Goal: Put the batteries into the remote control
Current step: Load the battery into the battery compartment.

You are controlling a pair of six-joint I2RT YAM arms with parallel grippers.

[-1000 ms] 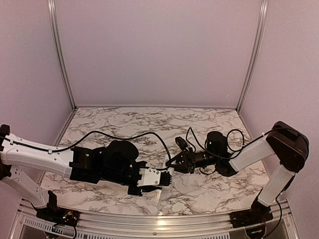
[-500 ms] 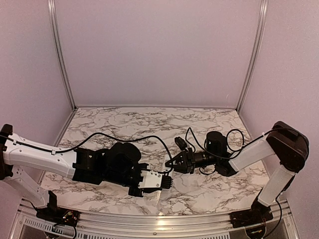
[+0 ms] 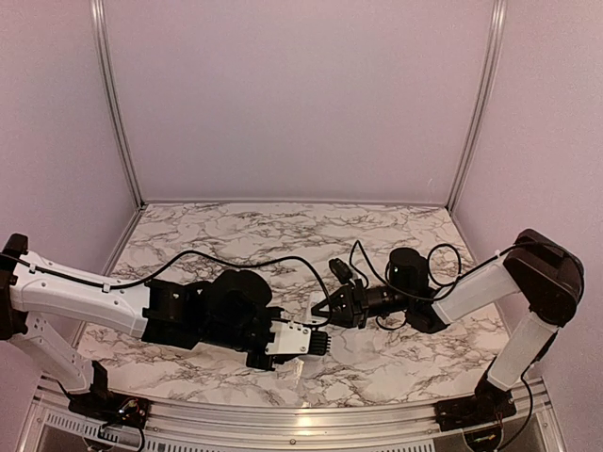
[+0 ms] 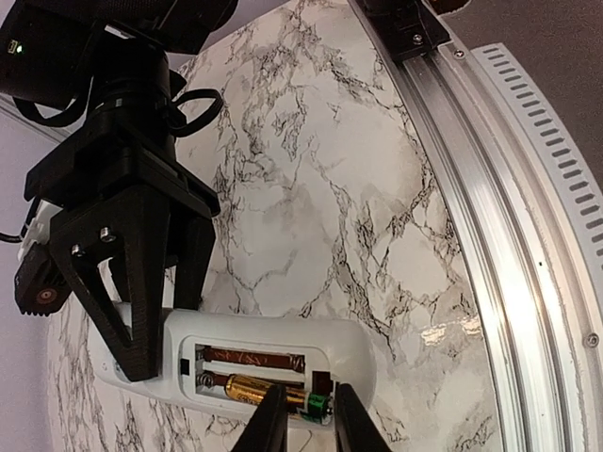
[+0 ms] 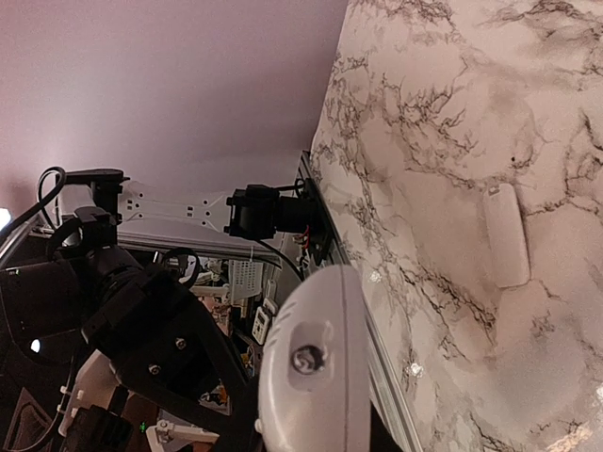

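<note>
The white remote control (image 4: 358, 353) is held above the table with its back up and its battery bay open. My right gripper (image 3: 327, 309) is shut on one end of it, its black fingers (image 4: 141, 273) clamping the casing. That end shows in the lower middle of the right wrist view (image 5: 311, 367). A gold battery (image 4: 250, 387) with a green end lies tilted in the near slot. A dark brownish cylinder (image 4: 250, 359) sits in the far slot. My left gripper (image 4: 311, 419) straddles the battery's green end with a narrow gap. Whether it pinches the battery does not show.
A flat white cover (image 5: 506, 235) lies on the marble table (image 4: 311, 188), apart from the remote. The aluminium rail (image 4: 509, 235) of the near table edge runs close below the left gripper. A black cable (image 3: 236, 259) loops over the left arm.
The left arm has crept rightward and slightly nearer, keeping its fingertips at the remote. The right arm and the remote have hardly moved.
</note>
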